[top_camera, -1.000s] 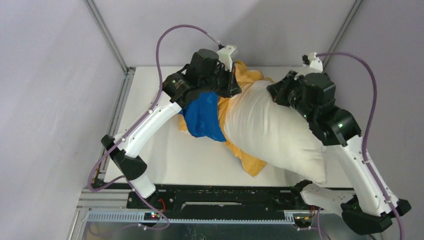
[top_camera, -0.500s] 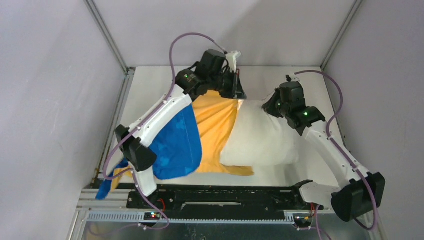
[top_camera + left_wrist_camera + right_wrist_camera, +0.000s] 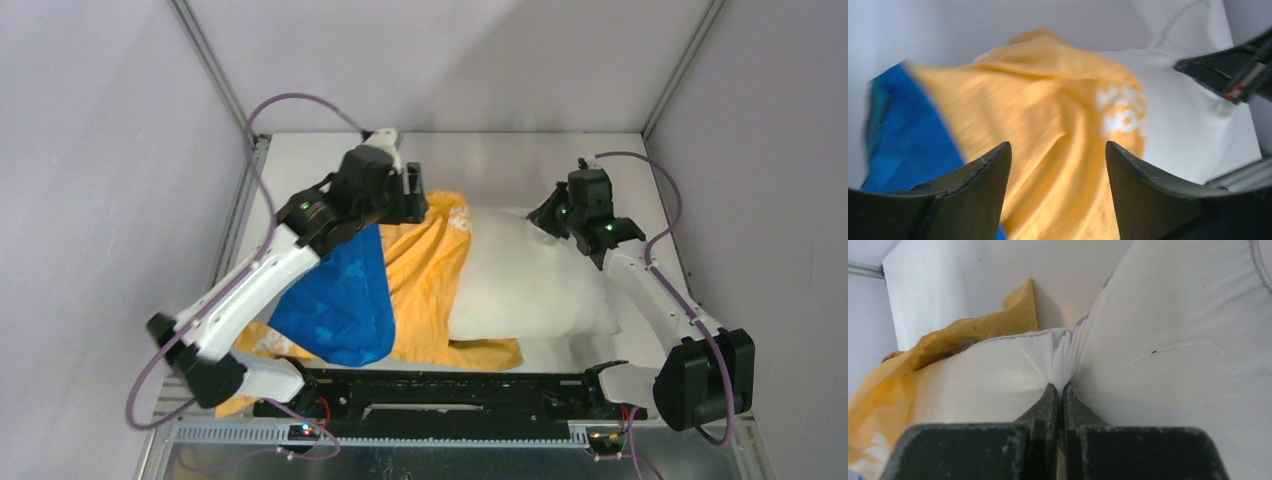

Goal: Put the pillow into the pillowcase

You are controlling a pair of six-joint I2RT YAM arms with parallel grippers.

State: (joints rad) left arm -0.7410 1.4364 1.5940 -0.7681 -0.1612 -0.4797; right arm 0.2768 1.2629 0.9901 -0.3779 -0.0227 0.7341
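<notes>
The white pillow (image 3: 530,285) lies on the right half of the table, its left end inside the mouth of the pillowcase (image 3: 425,270). The case spreads left, orange-yellow with white lettering, with a blue face (image 3: 340,300) folded over. My left gripper (image 3: 420,198) hovers open above the case's far edge with nothing between its fingers. In the left wrist view, orange pillowcase fabric (image 3: 1048,110) and the pillow (image 3: 1188,125) lie below the left gripper (image 3: 1057,150). My right gripper (image 3: 548,215) is shut on a pinch of the pillow's far edge. The right wrist view shows the right gripper (image 3: 1062,386) on the pillow (image 3: 1173,340), and the pillowcase (image 3: 973,332).
The white table (image 3: 520,165) is closed in by grey walls at the back and both sides. A black rail (image 3: 450,390) runs along the near edge. A corner of the pillowcase hangs over the near left edge (image 3: 245,345).
My left gripper has drawn back to the left and is opening, and has let go of the pillowcase. The case has dropped flat onto the table. My right gripper still pinches the pillow.
</notes>
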